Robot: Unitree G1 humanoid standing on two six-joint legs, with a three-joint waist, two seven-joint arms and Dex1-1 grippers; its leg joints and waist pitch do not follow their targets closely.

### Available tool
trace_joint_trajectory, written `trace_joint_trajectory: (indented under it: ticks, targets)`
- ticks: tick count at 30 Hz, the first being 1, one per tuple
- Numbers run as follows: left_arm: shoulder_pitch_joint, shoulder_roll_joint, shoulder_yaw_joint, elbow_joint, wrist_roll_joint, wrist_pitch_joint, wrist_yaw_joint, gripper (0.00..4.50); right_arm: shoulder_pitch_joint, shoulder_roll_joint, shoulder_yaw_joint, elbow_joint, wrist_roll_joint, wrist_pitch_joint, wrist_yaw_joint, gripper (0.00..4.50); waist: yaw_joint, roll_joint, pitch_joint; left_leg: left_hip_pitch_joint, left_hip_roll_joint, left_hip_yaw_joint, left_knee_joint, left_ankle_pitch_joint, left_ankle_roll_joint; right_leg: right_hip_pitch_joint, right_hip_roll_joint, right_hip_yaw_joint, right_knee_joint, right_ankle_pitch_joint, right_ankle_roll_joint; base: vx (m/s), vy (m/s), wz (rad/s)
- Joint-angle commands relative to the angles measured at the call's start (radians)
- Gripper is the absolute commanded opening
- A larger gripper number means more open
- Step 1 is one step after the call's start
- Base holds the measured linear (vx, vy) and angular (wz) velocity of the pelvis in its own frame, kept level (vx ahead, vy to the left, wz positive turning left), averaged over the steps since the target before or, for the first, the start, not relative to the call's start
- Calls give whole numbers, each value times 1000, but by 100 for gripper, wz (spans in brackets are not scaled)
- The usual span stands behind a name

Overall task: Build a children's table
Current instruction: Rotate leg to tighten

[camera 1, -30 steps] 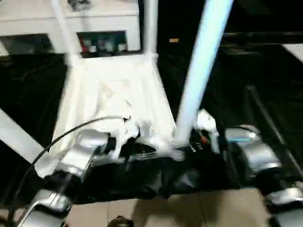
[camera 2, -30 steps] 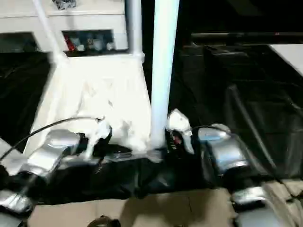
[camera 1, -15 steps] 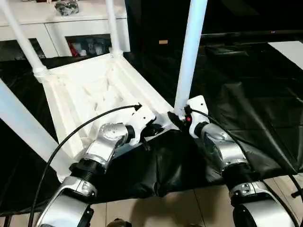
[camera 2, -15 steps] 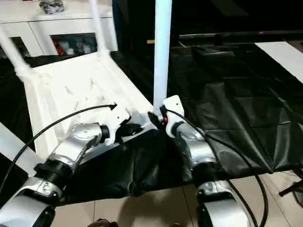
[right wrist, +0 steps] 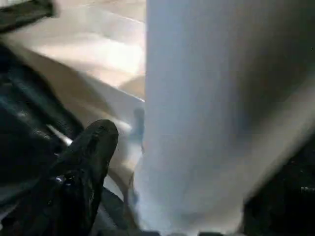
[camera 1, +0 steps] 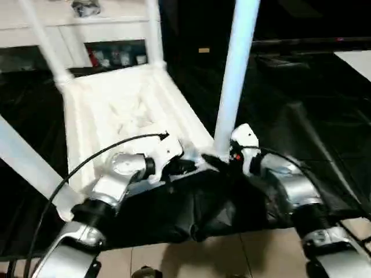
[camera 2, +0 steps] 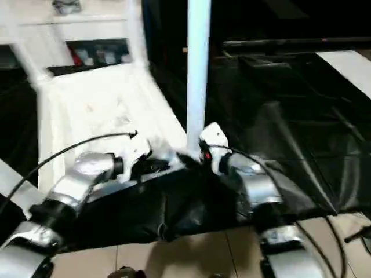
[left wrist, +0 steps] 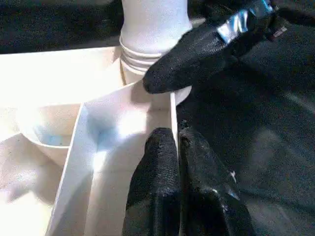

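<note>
Four legs: all standing up out of the upturned tabletop (camera 1: 124, 110), one per corner socket.
Near-right leg (camera 1: 235, 75): long axis close to vertical, foot in the socket at the tabletop's near-right corner, on the black sheet (camera 1: 301, 133).
Right gripper (left wrist: 162, 78): at the base of that leg, just beside the socket collar; fingers spread either side of the tube, one black finger (right wrist: 83, 162) apart from it, so no real pinch that I can see.
Left gripper (left wrist: 178, 142): fingers closed on the tabletop's edge rib, gripping it just short of the same socket.
Nearer arm: right, by a little.
Key relation: leg lies between the right fingers, rising straight up from them.
Judgement: any seating push has to go down along the tube.
</note>
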Motion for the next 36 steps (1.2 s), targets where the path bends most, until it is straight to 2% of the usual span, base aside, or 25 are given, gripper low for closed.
trace_joint_trajectory:
  ticks: [1, 3, 4, 8, 10, 11, 15, 16, 24, 25, 28, 29, 30, 32, 34, 36]
  targets:
    - [-5, 11, -14, -58, -36, -41, -74, 0, 30, -43, 66, -70, 37, -4, 190, 385, 3, -10, -69, 27, 57, -14, -73, -226, 65, 36, -57, 43, -79, -116, -252, 0, 0, 0]
    - [-2, 20, -13, -62, -41, -42, -93, 0, 38, -62, 75, -85, 43, -3, 234, 385, 5, -9, -70, 26, 60, -14, -72, -219, 70, 35, -56, 43, -74, -92, -255, 0, 0, 0]
    - [3, 36, -14, -72, -49, -41, -122, 0, 45, -86, 89, -101, 51, 4, 290, 385, 10, -11, -71, 24, 59, -13, -70, -205, 79, 37, -57, 42, -72, -68, -263, 0, 0, 0]
    - [16, 75, -12, -90, -62, -41, -186, 0, 56, -135, 121, -134, 74, 40, 409, 385, 20, -13, -72, 24, 59, -12, -68, -186, 96, 35, -58, 42, -70, -62, -269, 0, 0, 0]
    - [18, 86, -12, -89, -64, -46, -200, 0, 55, -142, 128, -138, 74, 43, 426, 385, 22, -12, -70, 25, 59, -12, -69, -197, 87, 33, -60, 42, -72, -89, -269, 0, 0, 0]
    - [18, 87, -12, -89, -64, -47, -201, 0, 55, -143, 128, -139, 74, 44, 427, 359, 22, -12, -69, 25, 59, -12, -70, -202, 83, 32, -60, 42, -74, -100, -268, 0, 0, 0]
    - [23, 100, -13, -96, -69, -43, -217, 0, 56, -146, 131, -151, 82, 62, 451, 347, 22, -13, -69, 27, 60, -13, -73, -222, 65, 32, -60, 43, -76, -136, -259, 0, 0, 0]
    - [27, 106, -14, -105, -73, -37, -229, 0, 58, -149, 136, -162, 90, 74, 470, 324, 22, -13, -69, 26, 60, -13, -74, -220, 62, 32, -60, 43, -75, -132, -257, 0, 0, 0]
    - [34, 103, -13, -112, -78, -29, -234, 0, 76, -152, 148, -190, 94, 94, 490, 269, 23, -12, -71, 26, 59, -13, -72, -197, 67, 33, -60, 42, -72, -94, -263, 0, 0, 0]
    - [35, 100, -12, -112, -79, -29, -231, 0, 79, -151, 148, -192, 94, 95, 490, 249, 23, -12, -70, 26, 59, -12, -72, -202, 68, 33, -60, 43, -73, -96, -263, 0, 0, 0]
    - [36, 94, -11, -112, -81, -27, -227, 0, 85, -148, 147, -197, 96, 101, 488, 236, 24, -12, -69, 27, 60, -13, -74, -212, 65, 32, -60, 43, -74, -112, -259, 0, 0, 0]
    - [37, 90, -9, -111, -81, -27, -222, 0, 91, -144, 146, -200, 99, 104, 484, 236, 24, -10, -69, 27, 60, -13, -74, -215, 63, 32, -60, 43, -74, -117, -259, 0, 0, 0]
    - [34, 81, -4, -108, -78, -22, -199, 0, 96, -135, 140, -203, 104, 106, 472, 216, 25, -11, -69, 28, 60, -13, -74, -219, 60, 31, -60, 43, -75, -120, -259, 0, 0, 0]
    - [30, 70, 2, -102, -75, -21, -174, 0, 100, -120, 129, -200, 109, 103, 450, 209, 25, -12, -69, 26, 60, -13, -74, -221, 57, 32, -62, 44, -75, -123, -257, 0, 0, 0]
    - [8, 32, 19, -71, -50, -3, -70, 0, 89, -68, 97, -162, 102, 88, 351, 202, 22, -12, -68, 28, 61, -13, -76, -230, 50, 29, -61, 45, -76, -131, -257, 0, 0, 0]
    - [-9, 2, 29, -49, -34, 6, 1, 0, 72, -26, 72, -119, 91, 83, 262, 200, 15, -14, -62, 29, 57, -14, -79, -273, 27, 27, -63, 45, -85, -201, -250, 0, 0, 0]
